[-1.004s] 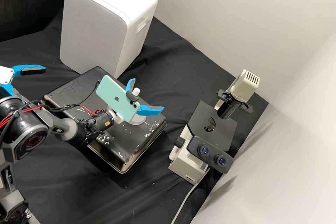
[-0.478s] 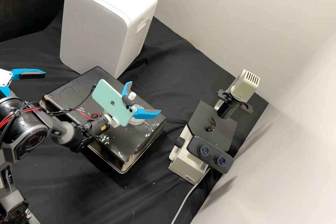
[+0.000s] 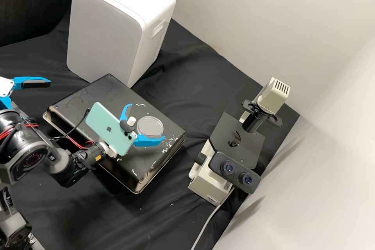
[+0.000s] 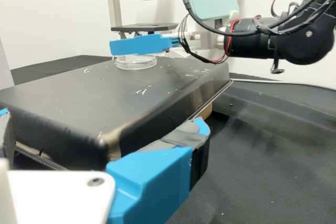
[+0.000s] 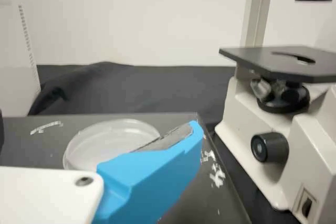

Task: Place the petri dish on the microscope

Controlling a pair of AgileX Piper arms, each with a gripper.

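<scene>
High view: the petri dish (image 3: 149, 125) sits on the black tray (image 3: 97, 97), not the microscope (image 3: 236, 146). The right gripper (image 3: 147, 122) has its fingers apart around the dish.

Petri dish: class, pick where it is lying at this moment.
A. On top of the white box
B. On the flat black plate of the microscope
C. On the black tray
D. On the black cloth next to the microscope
C: the petri dish lies flat on top of the black tray, well apart from the microscope.
</scene>
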